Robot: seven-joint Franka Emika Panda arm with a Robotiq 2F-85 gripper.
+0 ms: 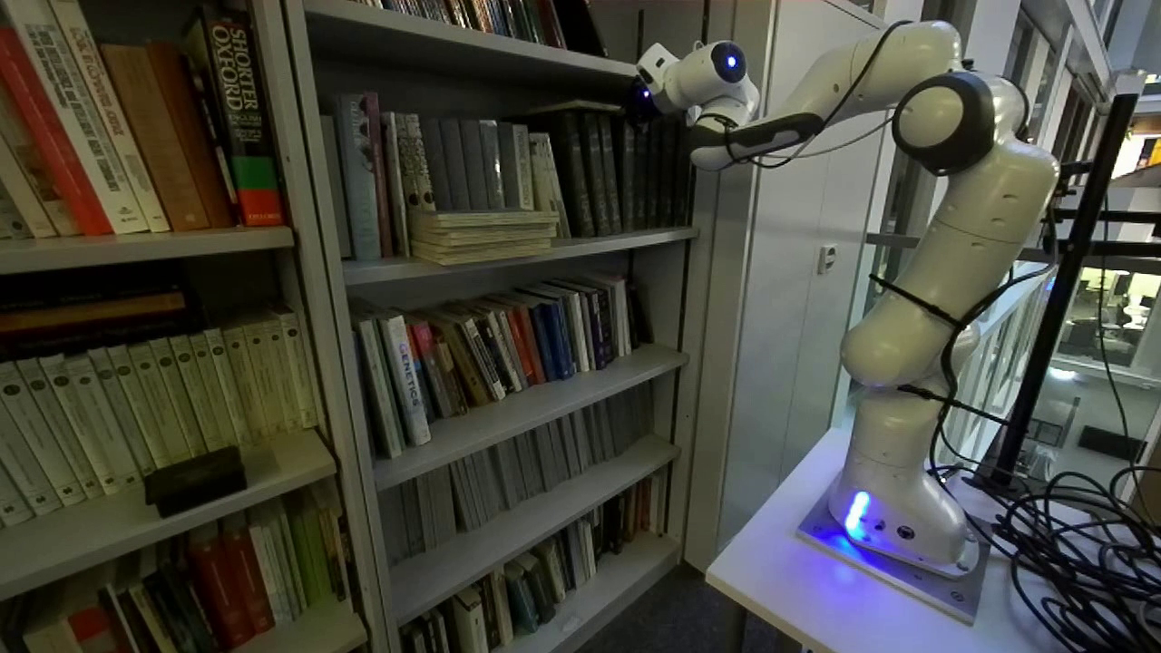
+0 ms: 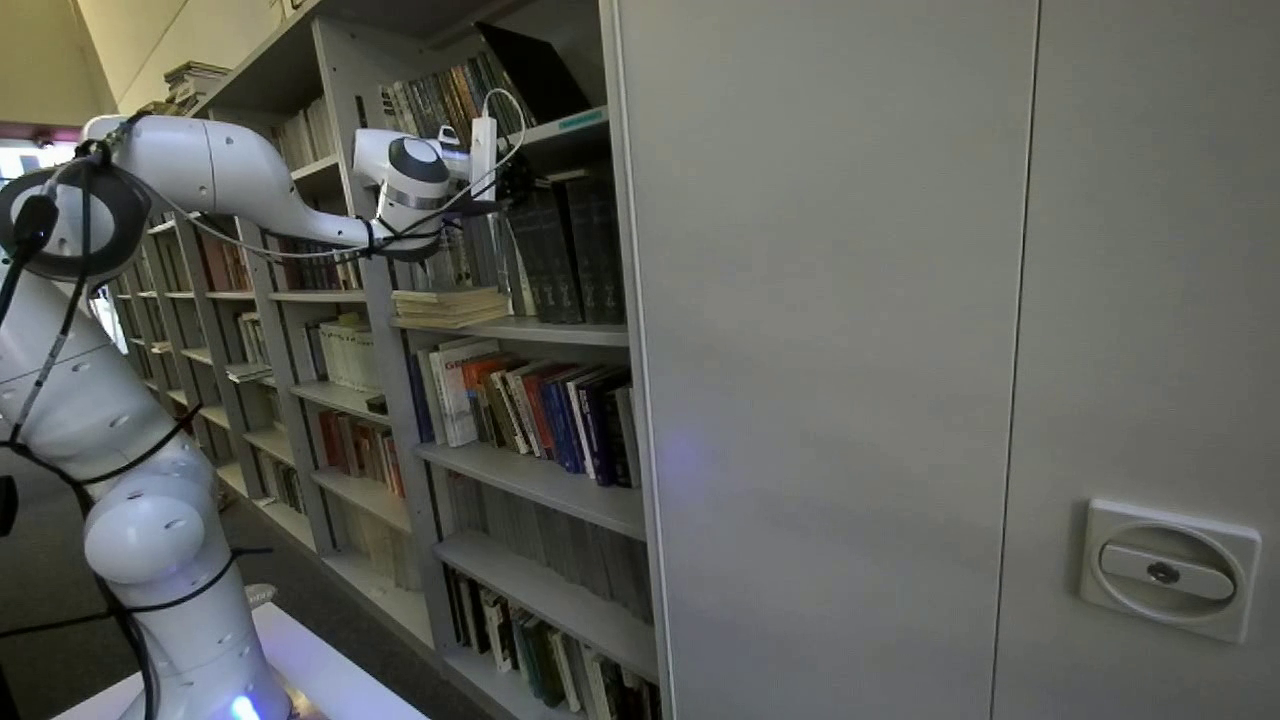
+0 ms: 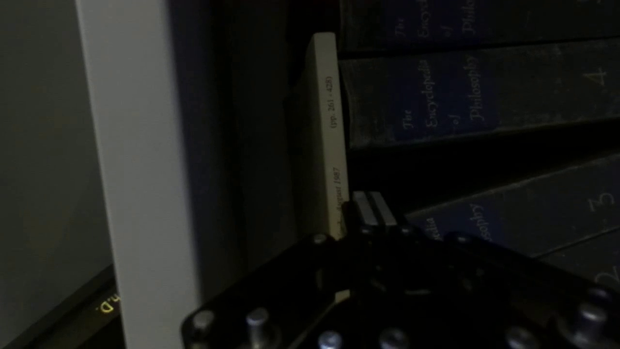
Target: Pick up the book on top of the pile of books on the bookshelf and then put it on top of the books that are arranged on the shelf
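A pale thin book [image 3: 332, 135] lies flat across the tops of the dark arranged books [image 3: 484, 97] in the wrist view; in an exterior view this flat book [image 1: 580, 106] shows beneath the shelf above. My gripper [image 3: 375, 208] is shut, its pads together with no object visible between them. The fingertips stand close beside the pale book's spine, in front of the gap between two dark volumes; contact cannot be told. Further along the bookshelf [image 1: 626, 240] sits the pile of books [image 1: 485, 236], also visible in an exterior view [image 2: 450, 307], apart from the gripper.
The shelf board above [image 1: 472, 36] runs close over the gripper; its pale edge [image 3: 140, 169] fills the left of the wrist view. A grey cabinet [image 2: 820, 300] adjoins the bookshelf. Upright grey books [image 1: 463, 163] stand behind the pile. Cables hang along the arm.
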